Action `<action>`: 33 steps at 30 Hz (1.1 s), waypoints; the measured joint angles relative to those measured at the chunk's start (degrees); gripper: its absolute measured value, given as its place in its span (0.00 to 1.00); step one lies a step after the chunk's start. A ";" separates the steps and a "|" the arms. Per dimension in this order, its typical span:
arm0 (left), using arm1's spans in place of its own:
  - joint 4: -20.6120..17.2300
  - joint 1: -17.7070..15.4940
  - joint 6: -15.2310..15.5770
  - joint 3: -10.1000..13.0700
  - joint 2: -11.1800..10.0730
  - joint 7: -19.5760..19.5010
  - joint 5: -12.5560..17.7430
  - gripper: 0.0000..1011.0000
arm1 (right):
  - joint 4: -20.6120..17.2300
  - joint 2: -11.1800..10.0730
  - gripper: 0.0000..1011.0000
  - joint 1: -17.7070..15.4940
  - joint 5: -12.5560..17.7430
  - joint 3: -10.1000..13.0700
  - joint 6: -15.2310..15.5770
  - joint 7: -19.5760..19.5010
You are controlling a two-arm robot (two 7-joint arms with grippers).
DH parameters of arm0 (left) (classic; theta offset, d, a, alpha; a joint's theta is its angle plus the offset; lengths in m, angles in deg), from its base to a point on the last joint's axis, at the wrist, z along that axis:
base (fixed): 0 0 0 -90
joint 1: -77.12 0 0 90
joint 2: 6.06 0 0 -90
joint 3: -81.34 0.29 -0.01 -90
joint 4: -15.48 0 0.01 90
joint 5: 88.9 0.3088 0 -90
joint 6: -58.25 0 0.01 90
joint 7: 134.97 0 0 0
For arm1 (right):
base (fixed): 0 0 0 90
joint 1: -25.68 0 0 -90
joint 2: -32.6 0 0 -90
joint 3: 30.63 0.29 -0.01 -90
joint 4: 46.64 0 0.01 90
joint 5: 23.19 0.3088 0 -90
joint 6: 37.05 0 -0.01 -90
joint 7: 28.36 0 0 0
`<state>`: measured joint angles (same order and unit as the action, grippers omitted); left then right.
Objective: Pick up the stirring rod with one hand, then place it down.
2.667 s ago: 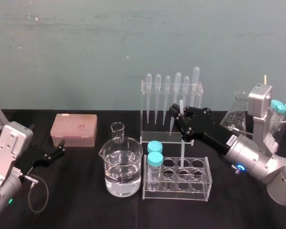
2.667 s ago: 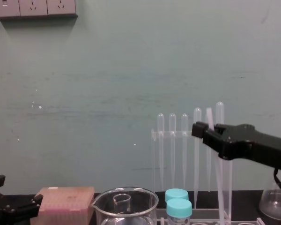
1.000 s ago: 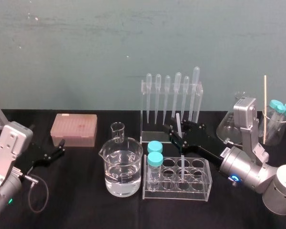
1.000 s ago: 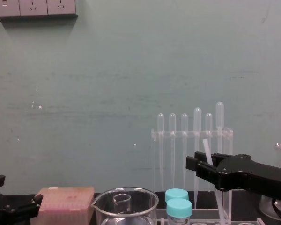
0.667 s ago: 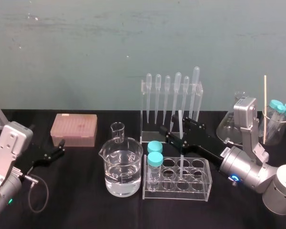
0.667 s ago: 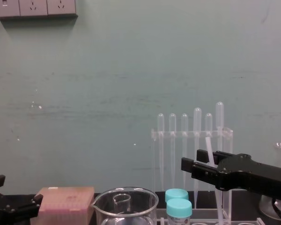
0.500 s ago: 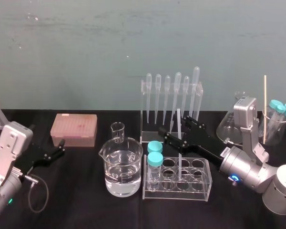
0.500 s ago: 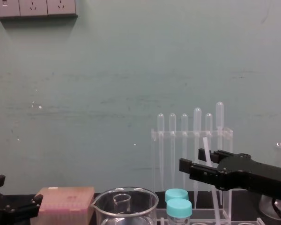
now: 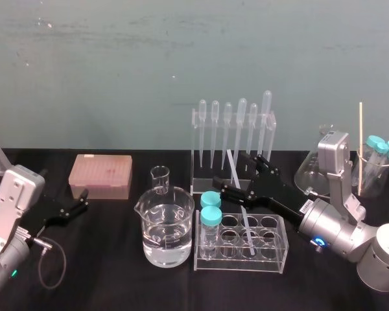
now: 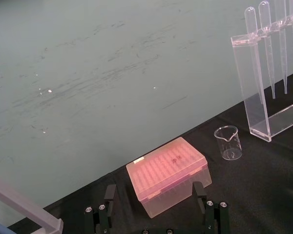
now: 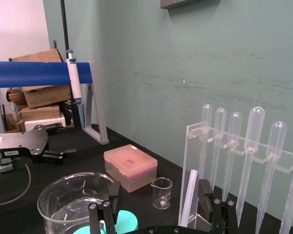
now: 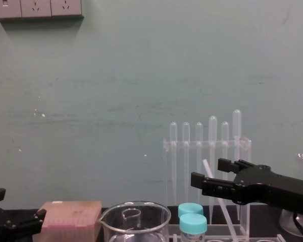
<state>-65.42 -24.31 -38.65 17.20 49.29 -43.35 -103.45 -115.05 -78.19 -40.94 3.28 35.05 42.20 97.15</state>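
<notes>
Since the last half-second the right gripper (image 9: 238, 173) has spread its jaws wider, and the stirring rod (image 9: 241, 206), which stood nearly upright between them, has tipped over to lean toward the desk's back-left. At the left edge of the desk (image 9: 117, 275) the left gripper (image 9: 83, 201) sits parked low, its fingers well apart and holding nothing. Just beyond it, toward the back-right, is a pink box (image 9: 100, 175), then a small beaker (image 9: 160, 180) and, in front of that, a big beaker (image 9: 167, 227) partly filled with clear liquid. Near the middle of the front edge stands a clear tube rack (image 9: 275, 256) with two blue-capped tubes (image 9: 211, 210) in its left end. The rod's lower end rests in one of the rack's wells and its upper end slants up in front of the pipette stand (image 9: 196, 146) at the back. The right gripper hovers over the rack with the rod passing loosely through its wide-open jaws; it grips nothing, though the wrist view puts one finger just beside the rod and I cannot tell whether they touch. A flask (image 9: 311, 170) stands behind the right arm. By my reading the rod is already set down and released, so what is left is only to draw the gripper back without knocking the leaning rod.
</notes>
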 joint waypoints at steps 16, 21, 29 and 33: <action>0.00 0.00 0.00 0.00 0.00 0.00 0.00 0.99 | -10.92 -3.31 0.99 -10.74 0.89 5.51 5.04 -9.61; 0.00 0.00 0.00 0.00 0.00 0.00 -0.01 0.99 | -12.14 -2.81 0.99 -14.47 -2.90 8.62 5.05 -19.15; 0.00 0.00 0.00 0.00 0.00 0.00 0.00 0.99 | -6.72 0.42 0.99 -15.08 -9.98 11.08 3.98 -31.34; 0.00 0.00 0.00 0.00 0.00 0.00 0.00 0.99 | -4.33 1.18 0.99 -14.22 -10.86 11.06 4.62 -31.77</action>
<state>-65.42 -24.31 -38.65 17.20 49.29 -43.35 -103.46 -119.38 -77.01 -55.16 -7.58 46.12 46.82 65.38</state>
